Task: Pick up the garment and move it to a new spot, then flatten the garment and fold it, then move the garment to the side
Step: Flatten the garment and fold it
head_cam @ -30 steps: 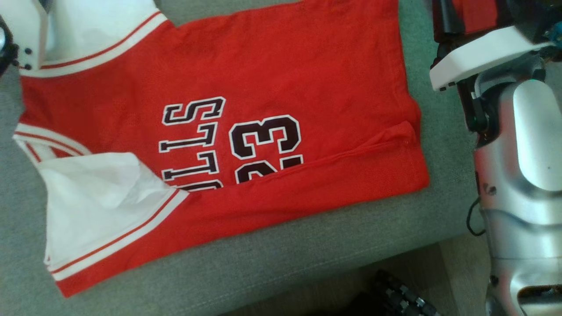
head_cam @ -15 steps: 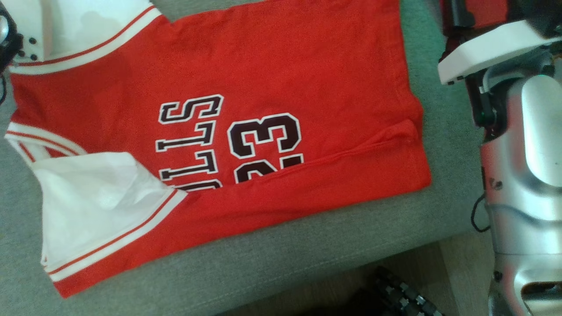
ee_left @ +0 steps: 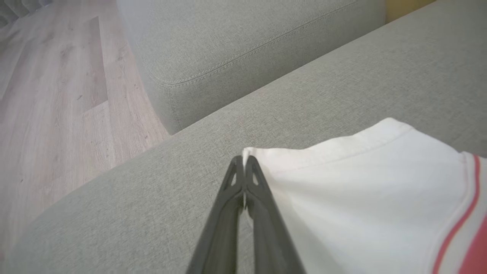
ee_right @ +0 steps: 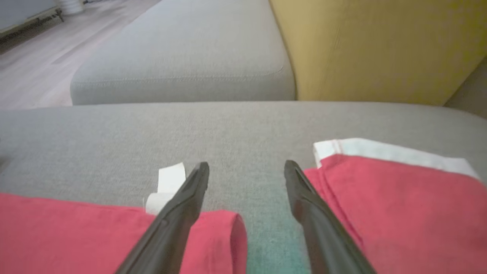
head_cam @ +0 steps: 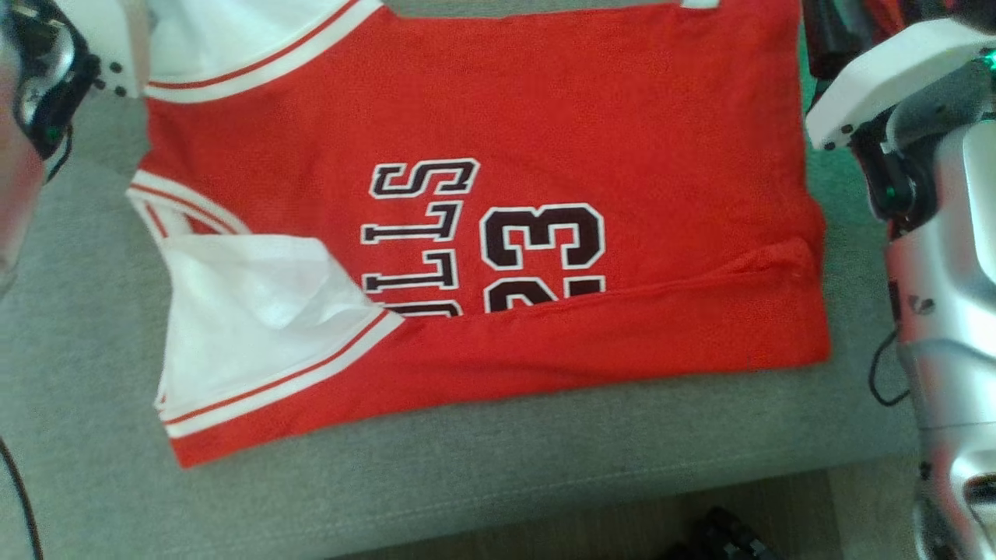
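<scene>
Jersey [head_cam: 622, 117] fills mid-frame on your head view; left gripper [ee_left: 243, 161] pinches its white sleeve corner, right gripper [ee_right: 246, 167] spread wide.

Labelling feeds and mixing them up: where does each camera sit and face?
Head view: on the head, facing down at the red jersey on the grey sofa; silver right arm at right.
Left wrist view: on that wrist, along the left gripper, shut on the jersey's white sleeve, toward wooden floor.
Right wrist view: on that wrist, along the open right gripper, over red cloth, toward a yellow cushion.
Shared: head and left wrist views both show that sleeve.
</scene>
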{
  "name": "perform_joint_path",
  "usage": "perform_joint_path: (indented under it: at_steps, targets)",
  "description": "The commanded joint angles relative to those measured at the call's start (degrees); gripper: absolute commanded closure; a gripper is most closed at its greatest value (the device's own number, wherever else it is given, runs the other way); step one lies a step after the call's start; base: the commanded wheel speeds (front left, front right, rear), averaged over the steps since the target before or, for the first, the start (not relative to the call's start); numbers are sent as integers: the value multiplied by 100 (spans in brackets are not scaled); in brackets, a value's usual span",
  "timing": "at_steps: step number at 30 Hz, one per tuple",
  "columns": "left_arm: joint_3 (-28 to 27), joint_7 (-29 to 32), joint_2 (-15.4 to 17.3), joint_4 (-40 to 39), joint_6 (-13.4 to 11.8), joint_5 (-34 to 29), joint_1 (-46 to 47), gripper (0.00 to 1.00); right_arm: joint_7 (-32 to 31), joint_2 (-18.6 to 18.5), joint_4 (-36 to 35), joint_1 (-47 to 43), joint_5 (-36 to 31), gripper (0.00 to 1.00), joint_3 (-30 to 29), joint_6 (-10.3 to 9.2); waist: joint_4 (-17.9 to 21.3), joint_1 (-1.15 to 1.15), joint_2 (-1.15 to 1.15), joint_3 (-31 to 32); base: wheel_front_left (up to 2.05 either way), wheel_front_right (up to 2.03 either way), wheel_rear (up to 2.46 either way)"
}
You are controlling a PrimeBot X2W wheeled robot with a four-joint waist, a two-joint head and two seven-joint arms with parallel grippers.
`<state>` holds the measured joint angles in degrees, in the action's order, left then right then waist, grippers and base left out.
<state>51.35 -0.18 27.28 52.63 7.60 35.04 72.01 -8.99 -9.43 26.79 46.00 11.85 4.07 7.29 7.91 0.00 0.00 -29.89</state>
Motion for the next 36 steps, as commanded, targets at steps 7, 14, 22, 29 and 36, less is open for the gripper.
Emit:
perform_joint_path:
  at_steps: [7, 14, 22, 29, 36]
  targets:
    - [107, -192, 167, -328, -11, 158, 269, 100, -568, -454, 699, 335, 815, 0, 483, 20, -403, 0, 0, 22, 0, 0, 0]
    - [273, -210, 149, -405, -11, 233, 317, 100, -812, -722, 1190, 533, 1141, 0, 930, 20, -504, 0, 0, -38, 0, 0, 0]
    - [354, -260, 193, -336, -11, 294, 374, 100, -862, -841, 1521, 745, 1347, 100, 1257, 20, -483, 0, 0, -58, 0, 0, 0]
    - [249, -558, 211, -125, -167, 303, 535, 100, -333, -881, 1580, 1114, 1476, 100, 1388, 20, -444, 0, 0, -51, 0, 0, 0]
    - [131, -1002, 133, 120, -367, 285, 779, 100, 151, -878, 1737, 1560, 1507, 100, 1563, 20, -472, 0, 0, -101, 0, 0, 0]
